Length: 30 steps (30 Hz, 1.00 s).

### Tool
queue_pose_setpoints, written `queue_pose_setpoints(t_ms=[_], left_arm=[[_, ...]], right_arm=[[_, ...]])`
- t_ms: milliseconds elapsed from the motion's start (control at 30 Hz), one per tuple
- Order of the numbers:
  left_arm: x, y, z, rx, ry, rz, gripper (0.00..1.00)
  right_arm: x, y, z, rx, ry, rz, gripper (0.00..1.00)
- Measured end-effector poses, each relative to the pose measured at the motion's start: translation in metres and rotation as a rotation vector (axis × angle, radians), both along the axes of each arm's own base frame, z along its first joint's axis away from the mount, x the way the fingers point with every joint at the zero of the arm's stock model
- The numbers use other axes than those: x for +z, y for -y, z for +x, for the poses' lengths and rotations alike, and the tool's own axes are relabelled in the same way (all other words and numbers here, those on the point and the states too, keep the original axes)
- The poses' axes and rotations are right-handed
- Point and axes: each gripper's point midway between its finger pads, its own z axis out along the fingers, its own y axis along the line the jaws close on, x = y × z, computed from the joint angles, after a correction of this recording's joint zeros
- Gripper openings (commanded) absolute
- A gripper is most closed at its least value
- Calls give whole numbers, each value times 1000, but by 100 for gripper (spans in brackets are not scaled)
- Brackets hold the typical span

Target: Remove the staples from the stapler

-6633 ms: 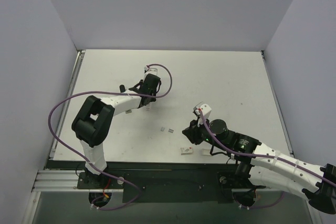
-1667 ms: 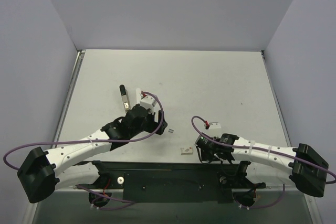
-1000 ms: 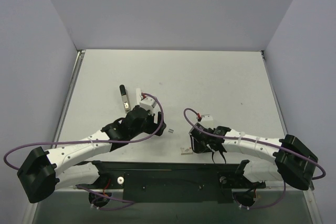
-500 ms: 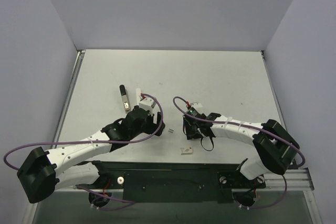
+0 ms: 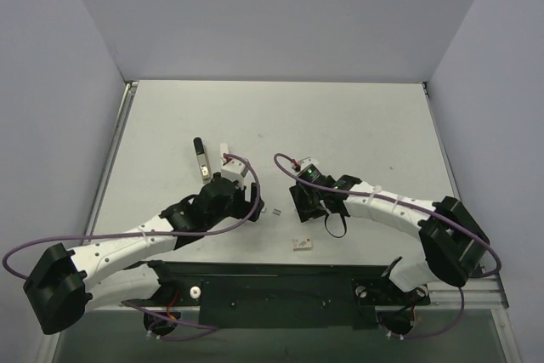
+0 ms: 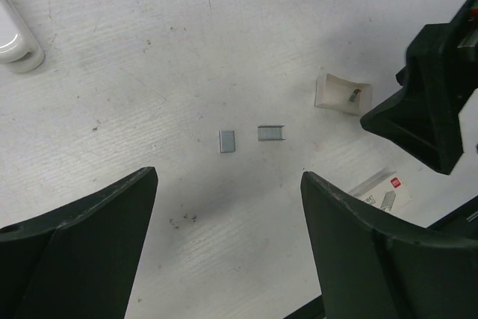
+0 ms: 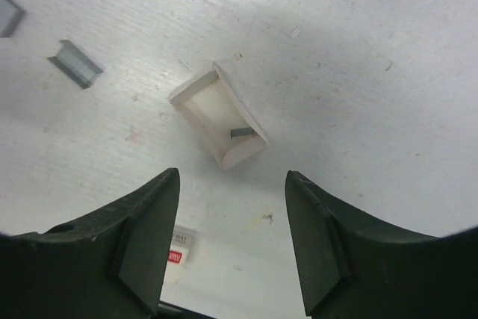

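The stapler [image 5: 201, 159] lies on the table left of centre, its black-and-silver bar showing; the white rounded end [image 6: 15, 33] of another object pokes into the left wrist view's top left corner. Two staples [image 6: 227, 141] [image 6: 272, 133] lie side by side on the table, seen from above as a grey speck [image 5: 275, 210] and from the right wrist [image 7: 75, 63]. My left gripper [image 6: 228, 177] [image 5: 254, 200] hangs open just short of them, nothing between its fingers. My right gripper [image 7: 233, 177] [image 5: 307, 208] is open and empty, right of the staples.
A small open white box [image 7: 218, 115] [image 6: 340, 93] with one grey staple inside lies just ahead of the right fingertips. A white card with red print [image 5: 302, 244] [image 6: 385, 192] [image 7: 173, 255] lies near the table's front edge. The black front rail runs below it.
The right arm has swung left and away from the front edge, past the card, to the box near the staples; its jaws have widened a little. The left arm has moved towards the front edge and risen.
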Motion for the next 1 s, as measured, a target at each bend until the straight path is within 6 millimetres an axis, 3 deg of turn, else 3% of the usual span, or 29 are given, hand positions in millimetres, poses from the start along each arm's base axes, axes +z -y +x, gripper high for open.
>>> queue_pose_setpoints(t_ms=[200, 333, 500, 767, 1000], left_arm=[[17, -4, 2, 18, 44, -33, 89], [30, -8, 1, 28, 74, -62, 89], [44, -16, 1, 52, 119, -92, 89], [42, -40, 0, 108, 181, -76, 89], [35, -56, -2, 152, 208, -66, 89]], right_arm=[[57, -12, 10, 70, 119, 91, 58], [75, -27, 14, 133, 164, 115, 59], [69, -45, 13, 229, 153, 95, 59], [44, -72, 11, 407, 133, 24, 63], [50, -102, 9, 616, 207, 68, 64]])
